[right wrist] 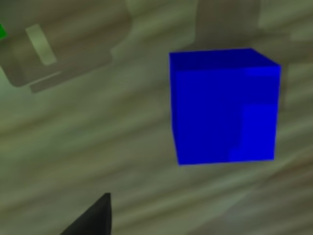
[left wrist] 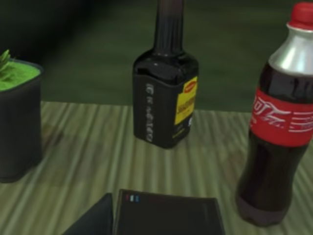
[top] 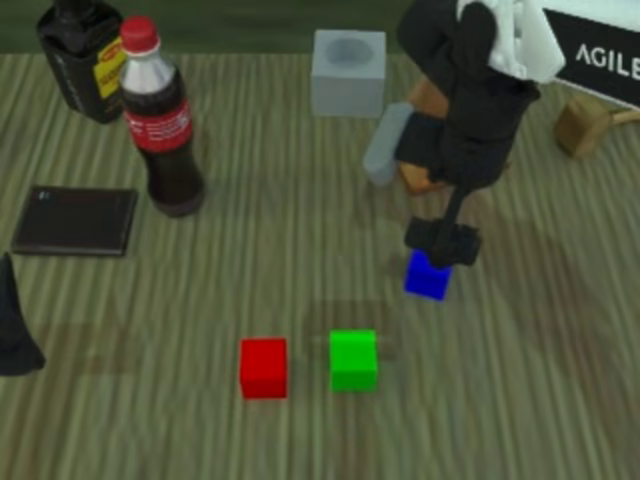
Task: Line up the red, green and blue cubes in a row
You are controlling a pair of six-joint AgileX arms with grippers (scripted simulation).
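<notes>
The red cube [top: 264,367] and the green cube [top: 354,359] sit nearest the top camera, side by side with a small gap, toward the near edge of the striped wooden desk [top: 520,400]. The blue cube [top: 428,276] lies farther back and to the right of the green one, out of line with the other 2. The right claw [top: 443,243] hangs directly over the blue cube, partly covering it from above; whether its fingers are wide, narrow or gripping cannot be told.

Containers: a cola bottle [top: 158,120] with a red cap stands upright at back left, full of dark liquid. Behind it stands a dark sauce bottle [top: 82,55] with a yellow label. A pale grey block [top: 348,72] with a round hollow sits at back centre. A flat black book-like object [top: 75,220] lies at left.

The left wrist view alone shows a black pot [left wrist: 19,127] holding something bright green, beside the 2 bottles. The right wrist view shows the blue cube close up on the desk. The left claw [top: 15,320] is parked at the left edge.

Beyond the desk the background is dark green.
</notes>
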